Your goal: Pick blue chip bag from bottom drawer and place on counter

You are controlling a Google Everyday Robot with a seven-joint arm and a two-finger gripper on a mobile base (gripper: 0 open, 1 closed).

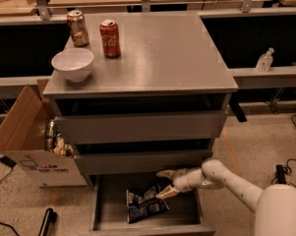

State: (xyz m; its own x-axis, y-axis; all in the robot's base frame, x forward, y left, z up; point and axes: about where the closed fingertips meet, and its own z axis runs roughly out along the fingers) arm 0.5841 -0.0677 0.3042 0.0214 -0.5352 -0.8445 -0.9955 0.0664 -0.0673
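Note:
The blue chip bag (pixel 145 204) lies crumpled on the floor of the open bottom drawer (pixel 108 208), near its middle. My gripper (pixel 163 184) reaches into the drawer from the right on a white arm. Its fingers are spread, one high by the drawer above and one low just over the bag's right end. Nothing is held between them. The grey counter (pixel 162 53) tops the cabinet and carries cans and a bowl at its left.
A red soda can (pixel 109 38), a brown can (pixel 77 27) and a white bowl (pixel 73 64) stand on the counter's left. An open cardboard box (pixel 27 141) of items sits left of the cabinet. Two upper drawers stand slightly ajar. A bottle (pixel 264 60) stands on the right shelf.

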